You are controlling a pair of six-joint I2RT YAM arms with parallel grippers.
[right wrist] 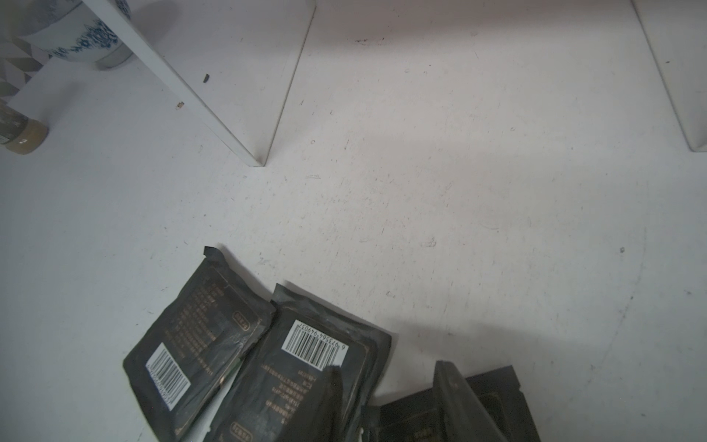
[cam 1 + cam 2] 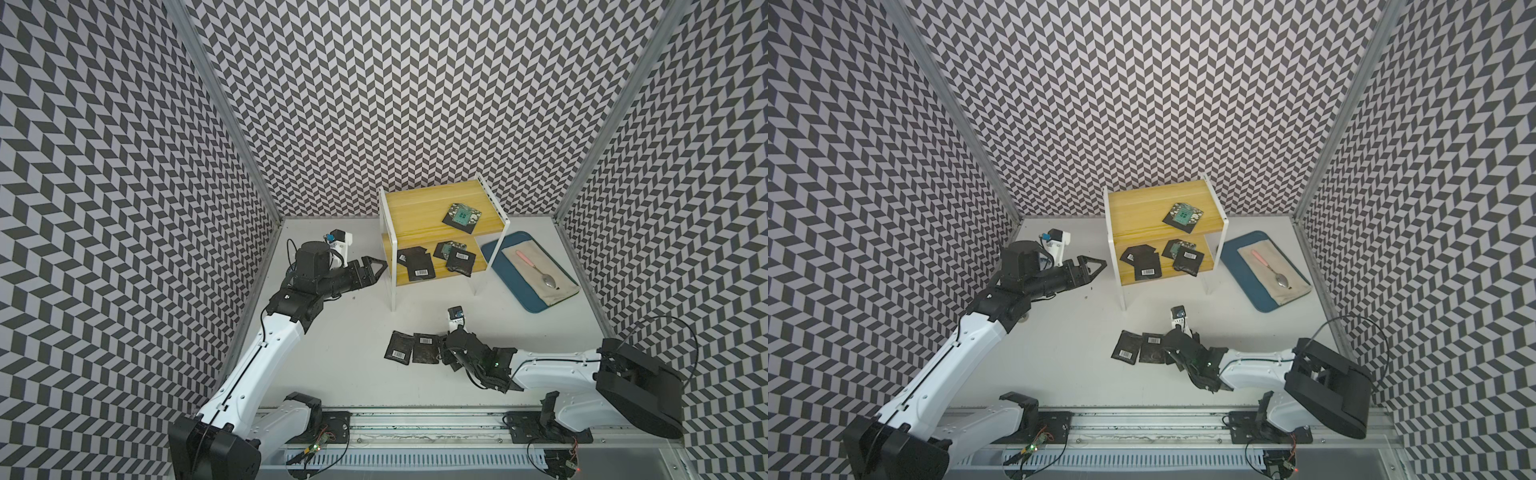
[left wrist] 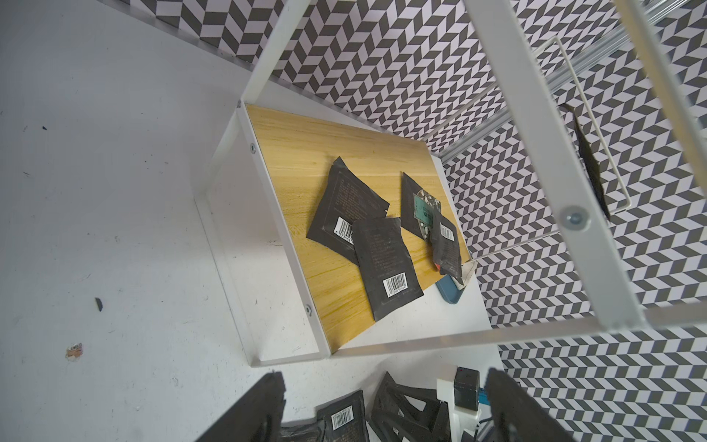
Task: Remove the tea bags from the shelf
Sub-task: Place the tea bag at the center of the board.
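Observation:
The shelf stands at the back middle. On its top board a green-faced tea bag lies alone. Several black tea bags and one green-faced tea bag lie on the lower board. Two tea bags lie flat on the table, with a third beside them. My right gripper hangs low over these, jaws apart, holding nothing. My left gripper is open and empty beside the shelf's left frame, higher than the lower board.
A blue tray with a beige cloth and a pink-handled spoon lies right of the shelf. The shelf's white legs stand just beyond the tea bags on the table. Patterned walls close in the left, back and right sides.

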